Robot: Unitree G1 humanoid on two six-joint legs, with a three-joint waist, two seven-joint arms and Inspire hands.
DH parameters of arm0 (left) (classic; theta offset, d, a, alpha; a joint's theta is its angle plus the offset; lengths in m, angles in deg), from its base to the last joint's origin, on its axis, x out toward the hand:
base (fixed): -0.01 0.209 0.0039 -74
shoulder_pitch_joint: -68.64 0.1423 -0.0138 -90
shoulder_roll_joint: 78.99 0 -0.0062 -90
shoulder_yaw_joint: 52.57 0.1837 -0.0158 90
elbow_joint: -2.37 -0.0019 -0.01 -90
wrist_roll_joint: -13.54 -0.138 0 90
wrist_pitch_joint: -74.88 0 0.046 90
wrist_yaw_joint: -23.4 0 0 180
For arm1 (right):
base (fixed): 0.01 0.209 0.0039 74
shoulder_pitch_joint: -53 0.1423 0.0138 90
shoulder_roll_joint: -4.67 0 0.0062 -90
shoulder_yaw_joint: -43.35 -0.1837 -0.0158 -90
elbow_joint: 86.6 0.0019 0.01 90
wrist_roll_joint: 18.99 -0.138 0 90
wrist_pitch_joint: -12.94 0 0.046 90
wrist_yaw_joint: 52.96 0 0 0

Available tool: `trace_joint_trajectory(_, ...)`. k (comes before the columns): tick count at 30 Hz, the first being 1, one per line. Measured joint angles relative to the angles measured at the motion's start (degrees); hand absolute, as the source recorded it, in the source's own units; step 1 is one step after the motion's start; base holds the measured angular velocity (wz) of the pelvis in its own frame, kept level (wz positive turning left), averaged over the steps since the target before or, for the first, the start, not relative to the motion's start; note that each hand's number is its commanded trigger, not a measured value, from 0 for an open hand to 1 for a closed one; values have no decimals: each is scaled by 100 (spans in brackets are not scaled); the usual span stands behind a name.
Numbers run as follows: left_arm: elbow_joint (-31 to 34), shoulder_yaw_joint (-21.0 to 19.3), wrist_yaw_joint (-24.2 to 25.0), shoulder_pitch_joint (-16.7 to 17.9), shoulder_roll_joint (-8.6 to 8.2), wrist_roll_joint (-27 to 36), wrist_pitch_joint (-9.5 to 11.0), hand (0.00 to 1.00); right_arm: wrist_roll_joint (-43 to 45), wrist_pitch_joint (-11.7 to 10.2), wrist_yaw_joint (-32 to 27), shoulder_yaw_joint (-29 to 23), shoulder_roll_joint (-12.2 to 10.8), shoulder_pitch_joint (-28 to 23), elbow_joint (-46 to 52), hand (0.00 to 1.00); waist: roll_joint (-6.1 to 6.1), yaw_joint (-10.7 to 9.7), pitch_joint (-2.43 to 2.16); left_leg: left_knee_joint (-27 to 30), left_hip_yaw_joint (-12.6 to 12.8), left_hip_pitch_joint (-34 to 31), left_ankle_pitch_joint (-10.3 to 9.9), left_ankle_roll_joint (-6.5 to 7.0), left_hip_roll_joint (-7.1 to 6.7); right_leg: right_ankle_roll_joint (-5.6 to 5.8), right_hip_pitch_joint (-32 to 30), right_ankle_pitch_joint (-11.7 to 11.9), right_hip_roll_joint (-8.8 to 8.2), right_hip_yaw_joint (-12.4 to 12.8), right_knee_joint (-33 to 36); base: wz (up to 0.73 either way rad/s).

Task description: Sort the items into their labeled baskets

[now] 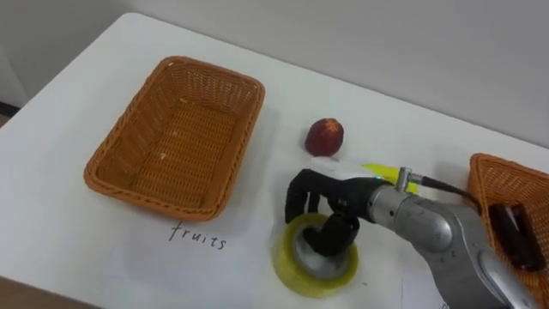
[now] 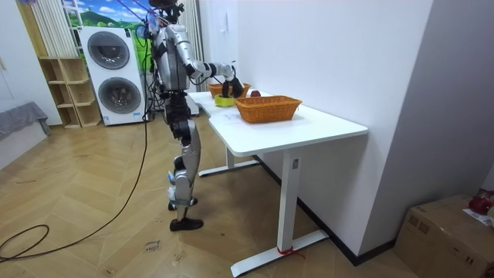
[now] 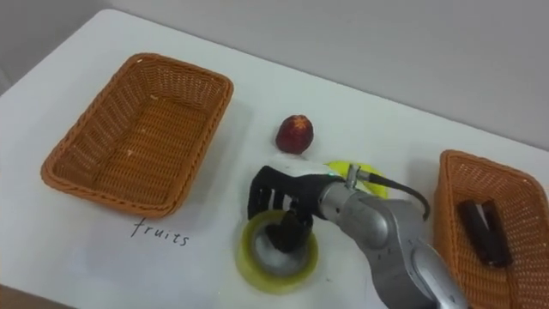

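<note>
Wicker on your far left: the fruit basket (image 1: 129, 116) stands empty on the white table (image 1: 77, 86), with "fruits" (image 1: 198, 234) handwritten on the tabletop just in front of it — the only writing I can read. Next comes the red fruit (image 1: 324, 136), loose on the table between the two baskets. Nearer you lies the yellow tape roll (image 1: 290, 268), flat, with the right hand (image 1: 330, 202) on it: fingers (image 1: 298, 193) curled over the rim, thumb down in the core, pinching the ring wall. I'd firm up that pinch and lift straight up so the roll doesn't swing. Then carry it right, clear of the yellow-green item (image 1: 382, 173) behind the wrist, and let go over the right basket (image 1: 482, 184) — beside the dark thing (image 1: 515, 232) inside.
</note>
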Motion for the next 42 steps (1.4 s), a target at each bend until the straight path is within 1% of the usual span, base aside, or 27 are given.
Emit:
trace_joint_trajectory(1,0,-5,-23,2,-2,2,4,0,-120,-41,-116,-194,7,-4,0,100,30,-45,3,-12,27,25,0,0,3,0,8,0,1,27,5,-12)
trace_joint_trajectory(2,-4,-5,-50,5,-6,3,12,0,-158,-51,-188,-268,7,-3,5,100,44,-86,-1,-15,33,27,0,0,4,1,11,0,1,29,5,-8)
trace_joint_trajectory(5,-1,-71,-209,51,-91,-13,27,0,-131,-64,-439,-573,4,-32,191,100,132,-204,-12,-14,70,34,0,0,7,2,6,1,5,51,7,-7)
trace_joint_trajectory(7,-1,-155,-253,71,-177,-15,36,0,-126,-82,-607,-757,10,-103,459,100,202,-295,-43,-12,94,42,0,-1,10,2,5,1,10,59,9,-4)
trace_joint_trajectory(9,2,-166,-253,68,-203,-18,39,0,-135,-128,-752,-885,10,-161,602,100,241,-326,-60,-9,120,64,0,-1,10,2,12,1,17,102,9,-8)
trace_joint_trajectory(11,12,-222,-251,93,-238,-18,81,0,-273,-184,-867,-1051,10,-199,653,100,284,-339,-61,-10,147,128,0,-1,13,2,59,1,22,178,10,-10)
trace_joint_trajectory(12,48,-274,-252,130,-277,-16,81,0,-315,-214,-964,-1146,9,-198,655,100,310,-363,-79,-10,155,146,0,-1,15,2,72,1,10,185,10,-4)
trace_joint_trajectory(13,77,-278,-252,150,-307,-13,85,0,-331,-242,-1080,-1263,9,-192,654,100,328,-412,-87,-10,154,154,0,-1,14,3,75,1,-5,181,19,0)
trace_joint_trajectory(15,124,-280,-252,203,-334,-14,85,0,-336,-249,-1260,-1400,5,-179,644,100,352,-433,-80,-10,180,192,0,-1,15,6,96,2,-4,189,29,-6)
trace_joint_trajectory(16,127,-282,-252,224,-345,-16,84,0,-339,-249,-1352,-1475,2,-180,640,100,362,-434,-83,-18,227,231,0,-1,25,9,117,4,2,208,32,-14)
trace_joint_trajectory(18,126,-326,-251,240,-361,-22,83,0,-369,-249,-1475,-1582,2,-179,640,100,365,-441,-93,-20,256,238,-1,-2,39,9,112,4,12,211,54,-10)
trace_joint_trajectory(23,133,-373,-245,290,-370,-29,80,0,-404,-246,-1717,-1801,4,-180,637,100,372,-469,-88,-17,278,239,-3,-6,56,7,99,5,40,264,108,-2)
trace_joint_trajectory(27,146,-430,-234,417,-378,-191,82,0,-424,-254,-1809,-1907,5,-181,630,100,358,-561,-96,-10,282,247,-3,-7,53,5,103,8,44,279,109,0)
trace_joint_trajectory(30,150,-460,-232,501,-390,-198,83,0,-465,-276,-1904,-2067,25,-181,626,100,354,-619,-98,-6,282,272,-3,-6,51,6,110,9,39,254,108,0)
trace_joint_trajectory(33,149,-513,-208,505,-394,-174,84,0,-605,-367,-2084,-2256,29,-181,429,100,351,-646,-96,-8,282,281,-3,-6,52,6,120,8,40,257,105,0)
trace_joint_trajectory(35,149,-573,-208,488,-400,-172,84,0,-650,-370,-2139,-2334,37,-181,288,100,351,-673,-91,-8,281,300,-3,-6,53,7,138,8,41,255,103,0)
trace_joint_trajectory(37,149,-573,-207,482,-403,-174,84,0,-639,-385,-2207,-2411,54,-180,89,100,348,-762,-90,-12,274,322,-4,-7,55,7,169,8,41,263,101,2)
trace_joint_trajectory(38,149,-573,-205,481,-405,-174,84,0,-630,-385,-2218,-2430,56,-180,54,100,349,-776,-87,-13,276,321,-4,-7,55,7,173,8,43,268,100,0)
trace_joint_trajectory(39,149,-571,-198,483,-408,-173,83,0,-641,-387,-2266,-2460,61,-181,-43,100,367,-825,-74,-15,285,326,-5,-7,56,7,183,8,45,285,98,0)
trace_joint_trajectory(42,149,-565,-157,491,-417,-172,81,0,-684,-380,-2313,-2601,62,-188,-208,100,369,-968,-72,-18,286,327,-6,-8,56,7,182,8,45,291,102,0)
